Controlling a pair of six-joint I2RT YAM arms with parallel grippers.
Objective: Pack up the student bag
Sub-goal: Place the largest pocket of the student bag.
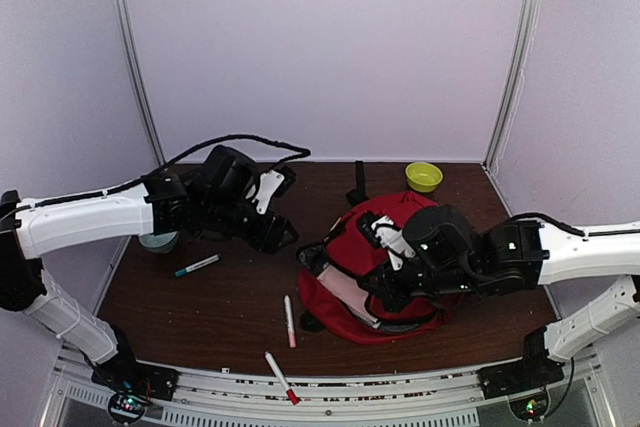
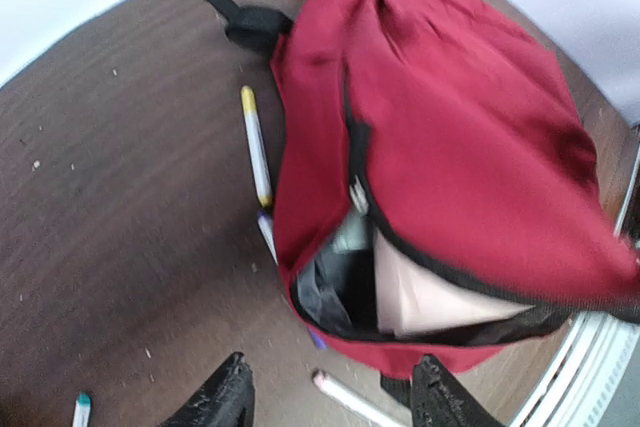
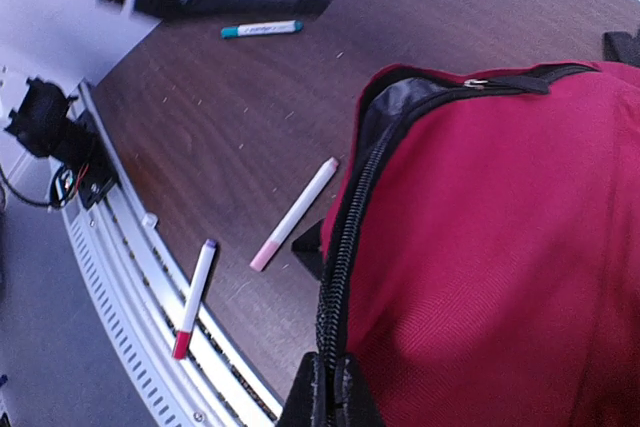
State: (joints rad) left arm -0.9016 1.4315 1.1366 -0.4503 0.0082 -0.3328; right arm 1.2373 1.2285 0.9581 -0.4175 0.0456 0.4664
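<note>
Pale lilac walls close in a dark wooden counter (image 1: 230, 297), with a slotted metal rail (image 1: 350, 397) along its near edge. The student bag (image 2: 450, 127) lies on the right half of the counter, its main compartment unzipped towards the near edge, showing grey lining and a pale pink flat thing (image 2: 430, 292) inside. The right end effector (image 3: 330, 392) is pinched tight on the black zipper edge of the bag's opening. The left end effector (image 2: 332, 399) hangs above the counter to the left of the bag, jaws moderately apart with nothing between them. A yellow-capped marker (image 2: 255, 147) lies just beside the bag's left side. A teal-capped marker (image 1: 197, 265) lies below the left arm, well apart from the bag. A white marker with a pink tip (image 1: 289, 321) lies near the bag's opening, and a red-tipped marker (image 1: 281, 378) rests partly on the rail. A lime-green bowl (image 1: 423, 176) stands at the back of the counter behind the bag
</note>
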